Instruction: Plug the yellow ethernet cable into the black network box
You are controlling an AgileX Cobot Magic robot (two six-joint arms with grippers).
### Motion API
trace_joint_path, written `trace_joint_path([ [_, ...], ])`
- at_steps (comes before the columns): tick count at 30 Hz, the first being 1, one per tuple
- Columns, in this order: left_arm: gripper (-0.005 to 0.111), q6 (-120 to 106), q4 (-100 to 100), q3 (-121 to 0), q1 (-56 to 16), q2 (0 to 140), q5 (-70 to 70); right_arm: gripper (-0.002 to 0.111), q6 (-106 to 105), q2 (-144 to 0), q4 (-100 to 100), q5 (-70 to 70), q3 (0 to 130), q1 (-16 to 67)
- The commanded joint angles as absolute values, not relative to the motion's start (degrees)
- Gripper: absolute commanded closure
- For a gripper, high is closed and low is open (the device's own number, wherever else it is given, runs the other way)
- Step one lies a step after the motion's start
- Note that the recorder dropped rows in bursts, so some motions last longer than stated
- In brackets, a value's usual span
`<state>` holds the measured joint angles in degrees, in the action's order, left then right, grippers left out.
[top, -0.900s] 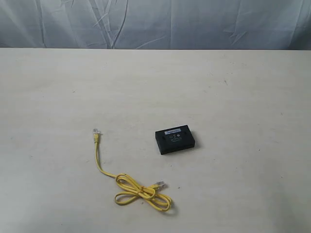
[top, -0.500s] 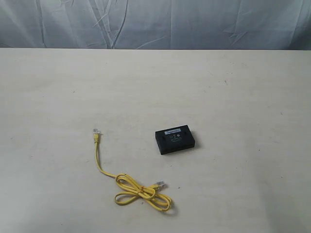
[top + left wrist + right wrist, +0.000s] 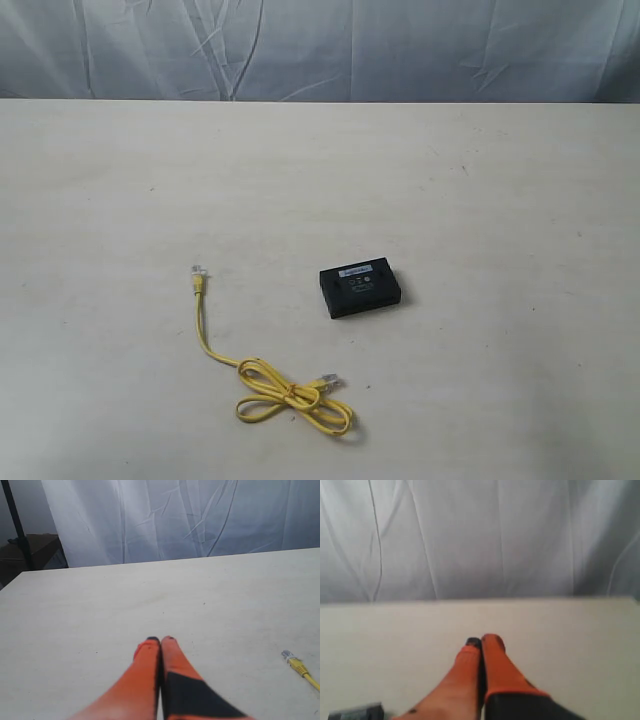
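Starting at the left gripper (image 3: 160,640): its orange fingers (image 3: 142,672) are pressed together with nothing between them, held over the pale table (image 3: 100,605). Near it, off to one side of the fingertips and not touching them, lies one clear plug of the yellow ethernet cable (image 3: 299,667). The right gripper (image 3: 481,641) is likewise closed and empty. Only a corner of the black network box (image 3: 357,712) shows close beside it, apart from its tips.

Neither gripper appears in the exterior view, where the cable (image 3: 270,385) runs from a free plug down into a loose knotted loop, and the box (image 3: 361,285) sits flat just beyond the loop, on the right gripper's side.

I judge that the task has not begun: nothing is grasped and the cable is unplugged. The next move probably calls for the left gripper to spread and take the cord just behind a plug, while the right one steadies the box.

The box carries a pale label strip and small marks, too small to read.
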<state>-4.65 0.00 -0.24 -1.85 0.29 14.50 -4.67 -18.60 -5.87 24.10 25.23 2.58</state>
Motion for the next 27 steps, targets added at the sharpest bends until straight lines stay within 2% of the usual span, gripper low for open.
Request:
trace_joint_path([
  [1, 0.107, -4.47, 0.00, 0.00, -1.78, 0.00, 13.76, 0.109, -5.19, -35.58, -5.65, 42.34, 34.14, 2.38],
  [7, 0.107, -4.47, 0.00, 0.00, -1.78, 0.00, 13.76, 0.109, -12.75, -55.05, -24.95, 44.31, 34.41, 5.71],
  [9, 0.107, -4.47, 0.00, 0.00, -1.78, 0.00, 13.76, 0.109, -13.44, -59.46, -28.93, 42.61, 34.55, 10.35],
  [14, 0.107, -4.47, 0.00, 0.00, -1.78, 0.00, 13.76, 0.109, -8.75, -71.58, -30.20, 33.33, 38.50, 29.33],
  [16, 0.107, -4.47, 0.00, 0.00, -1.78, 0.00, 13.76, 0.109, -5.07, -77.25, -28.34, 31.38, 42.61, 37.02],
  [21, 0.107, -4.47, 0.00, 0.00, -1.78, 0.00, 13.76, 0.109, 6.54, -92.41, -17.45, 32.99, 58.08, 50.41],
  [24, 0.107, -4.47, 0.00, 0.00, -1.78, 0.00, 13.76, 0.109, 8.09, -100.50, -11.78, 32.21, 66.93, 54.91],
  [27, 0.107, -4.47, 0.00, 0.00, -1.78, 0.00, 13.76, 0.109, 8.52, -108.59, -16.87, 28.18, 73.18, 56.07],
])
